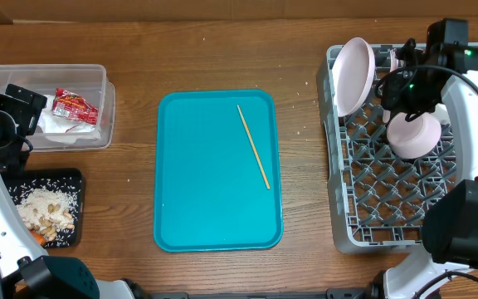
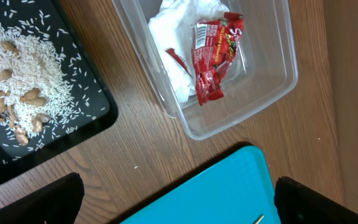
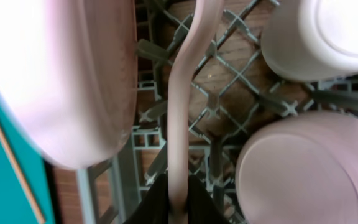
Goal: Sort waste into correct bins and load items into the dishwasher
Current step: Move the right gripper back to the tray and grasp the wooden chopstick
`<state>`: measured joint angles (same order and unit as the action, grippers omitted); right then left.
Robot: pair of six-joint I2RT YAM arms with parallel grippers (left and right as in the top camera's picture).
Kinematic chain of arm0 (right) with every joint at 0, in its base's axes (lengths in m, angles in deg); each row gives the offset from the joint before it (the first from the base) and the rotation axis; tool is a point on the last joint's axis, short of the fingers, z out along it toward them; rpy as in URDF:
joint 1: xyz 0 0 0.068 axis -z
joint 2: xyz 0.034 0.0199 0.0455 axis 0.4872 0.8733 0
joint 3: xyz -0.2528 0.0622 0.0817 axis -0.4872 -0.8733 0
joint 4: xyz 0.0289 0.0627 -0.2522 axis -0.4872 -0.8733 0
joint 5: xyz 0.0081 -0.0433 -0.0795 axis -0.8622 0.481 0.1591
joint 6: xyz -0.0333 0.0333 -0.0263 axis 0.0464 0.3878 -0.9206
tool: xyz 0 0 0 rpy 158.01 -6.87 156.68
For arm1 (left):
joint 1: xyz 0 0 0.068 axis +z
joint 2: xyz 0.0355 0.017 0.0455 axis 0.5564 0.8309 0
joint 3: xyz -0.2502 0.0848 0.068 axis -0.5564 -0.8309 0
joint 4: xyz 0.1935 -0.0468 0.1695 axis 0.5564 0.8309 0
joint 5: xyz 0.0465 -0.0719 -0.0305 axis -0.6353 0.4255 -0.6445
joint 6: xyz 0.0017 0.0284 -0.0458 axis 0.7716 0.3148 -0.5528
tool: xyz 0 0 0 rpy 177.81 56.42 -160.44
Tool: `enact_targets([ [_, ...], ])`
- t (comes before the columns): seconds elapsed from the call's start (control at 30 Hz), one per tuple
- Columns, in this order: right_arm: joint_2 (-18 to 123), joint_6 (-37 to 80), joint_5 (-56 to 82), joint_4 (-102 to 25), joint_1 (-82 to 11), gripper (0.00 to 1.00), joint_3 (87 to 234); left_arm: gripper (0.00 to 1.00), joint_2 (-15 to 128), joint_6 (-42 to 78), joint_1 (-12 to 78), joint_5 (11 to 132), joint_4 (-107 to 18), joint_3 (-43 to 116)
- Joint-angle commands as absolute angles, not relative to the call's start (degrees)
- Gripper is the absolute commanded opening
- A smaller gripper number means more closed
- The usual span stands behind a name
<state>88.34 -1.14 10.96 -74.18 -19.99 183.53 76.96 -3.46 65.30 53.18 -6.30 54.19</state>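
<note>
Wooden table [image 1: 222,50]: right claw [image 3: 178,202] pinches the plate [image 3: 182,93] standing on edge in the dish rack [image 1: 380,224]; left claw [image 2: 179,202] gapes wide.

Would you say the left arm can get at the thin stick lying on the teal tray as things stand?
Probably yes. The left gripper is open and empty by the clear tub, and the stick lies alone on the teal tray, nothing covering it, though flat things pinch poorly.
</note>
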Motion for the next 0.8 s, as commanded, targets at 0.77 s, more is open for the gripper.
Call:
enact_targets([
  [0.77,84.1,8.6,10.4,-76.7,-20.4,0.29,188.5,1.00,76.7,-2.2,64.9,53.2,-6.4,54.7],
])
